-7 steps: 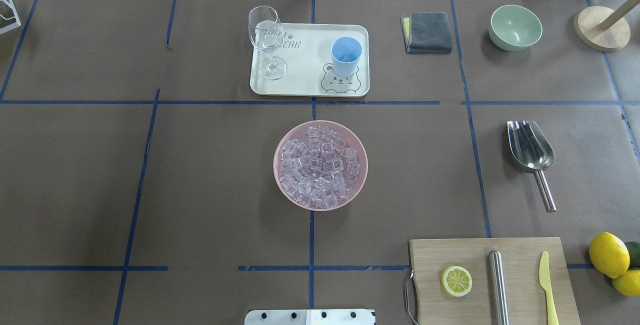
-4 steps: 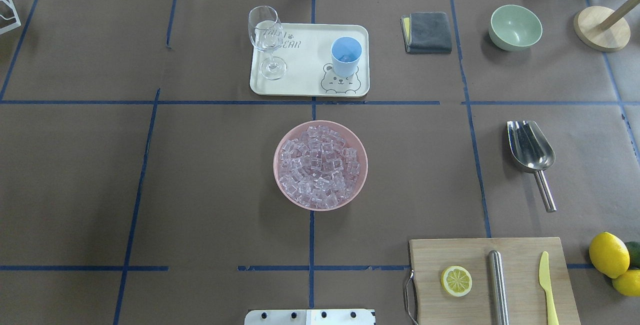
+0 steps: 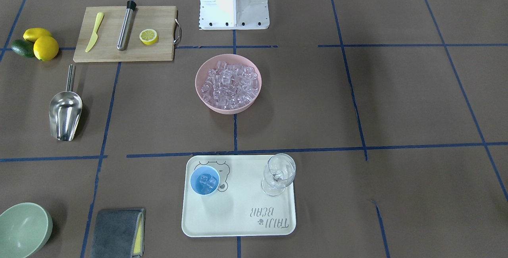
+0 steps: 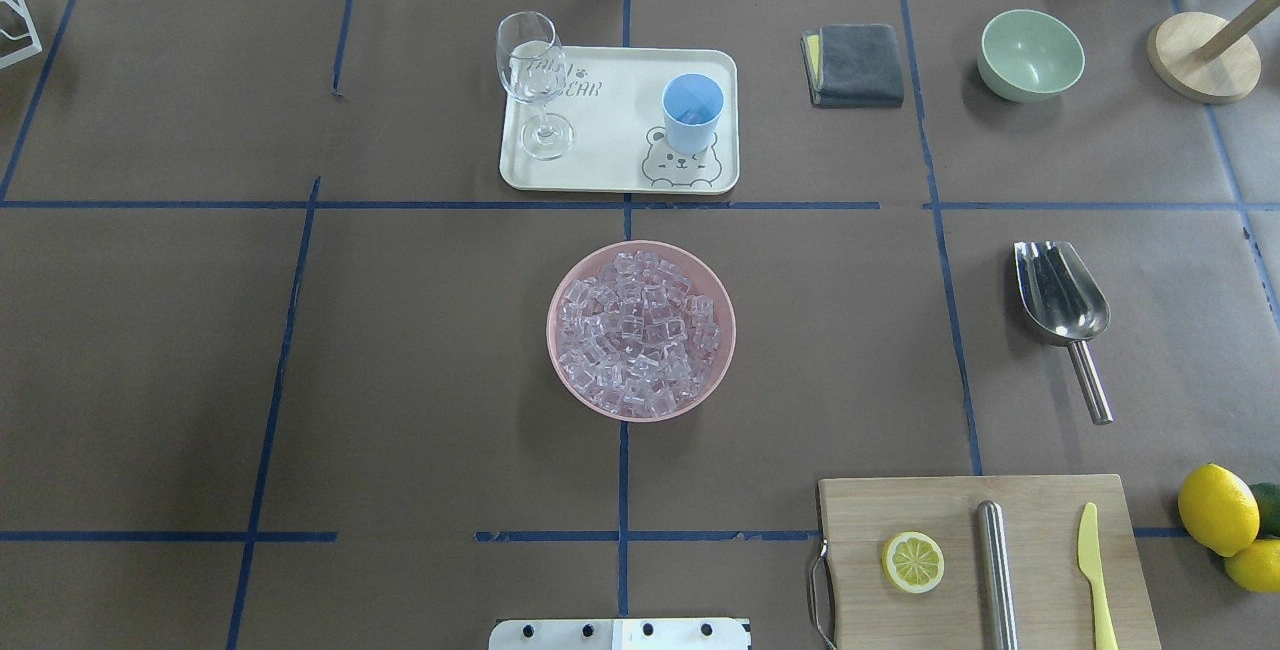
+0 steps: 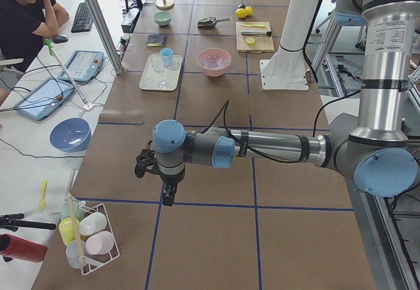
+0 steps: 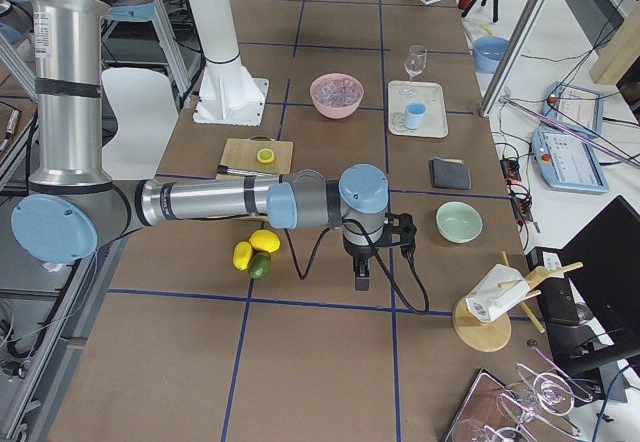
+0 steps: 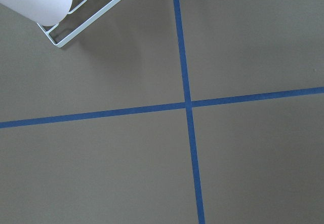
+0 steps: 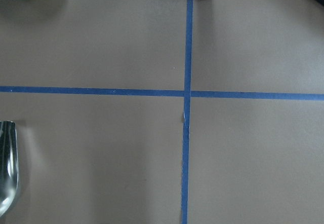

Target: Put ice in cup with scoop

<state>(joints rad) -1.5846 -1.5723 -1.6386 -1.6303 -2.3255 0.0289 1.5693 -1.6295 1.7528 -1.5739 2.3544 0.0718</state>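
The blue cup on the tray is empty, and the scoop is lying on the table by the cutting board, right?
Not quite. The cup holds a few ice cubes, as the exterior front-facing view shows. It sits on the tray, and the scoop lies on the table by the cutting board.

Light-blue cup [image 4: 692, 112]: one
Steel scoop [image 4: 1060, 295]: one
Ice cubes [image 4: 640, 330]: too many to count
Pink bowl [image 4: 552, 340]: one
Pale-green bowl [image 4: 1031, 55]: one
Wine glass [image 4: 530, 70]: one
Whole lemons [image 4: 1217, 509]: two
Lemon slice [image 4: 912, 562]: one

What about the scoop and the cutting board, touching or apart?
Apart. The overhead view shows bare table between the scoop and the cutting board.
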